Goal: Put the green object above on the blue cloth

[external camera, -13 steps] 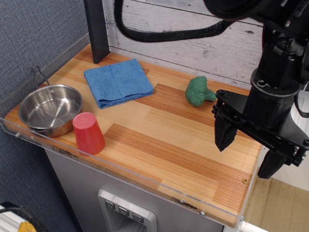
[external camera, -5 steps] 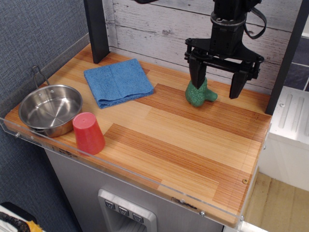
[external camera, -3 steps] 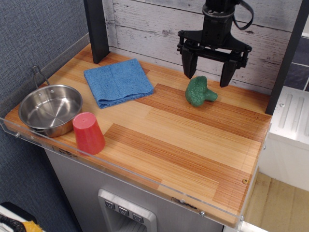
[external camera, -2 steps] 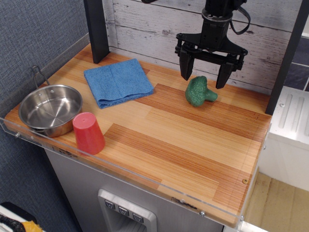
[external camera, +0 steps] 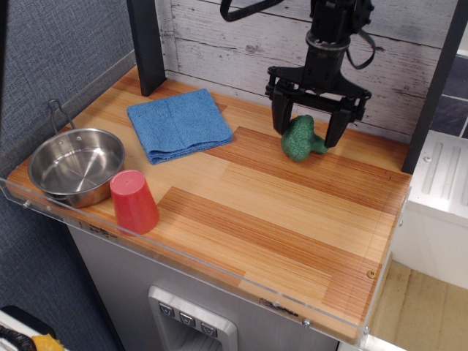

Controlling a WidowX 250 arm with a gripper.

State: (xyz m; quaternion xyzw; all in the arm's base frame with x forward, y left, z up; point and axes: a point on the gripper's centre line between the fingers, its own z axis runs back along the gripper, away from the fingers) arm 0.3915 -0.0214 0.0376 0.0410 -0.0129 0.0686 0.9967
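— So, biggest first: what carries it all?

— A striped wooden table (external camera: 278,212) with a clear plastic lip along its front and right edges. Its far right corner is cut off by a dark post, and the white plank wall behind it runs out of the top of the view.

— And the arm?

— Only its lower part shows; the rest is cropped at the top edge, with a black cable looping out of sight. Its black hand (external camera: 306,137) hangs over the back right of the table with the two fingers spread wide, one on each side of the small dark-green toy broccoli with a bumpy head (external camera: 300,139). Whether either fingertip touches the broccoli is hard to make out; the left finger hides the edge of the head.

— Is the broccoli lifted?

— It looks to rest on the wood, stalk pointing right, though the contact itself is too small to judge.

— Next down?

— A round shiny steel bowl (external camera: 74,165) at the front left corner, with a wire handle behind its rim; the handle's end is thin and blurred. Then the folded square blue terry cloth (external camera: 178,123), lying flat at the back left, well apart from the broccoli. Then a red plastic cup (external camera: 134,200), upside down, just beside the bowl; I cannot tell if they touch.
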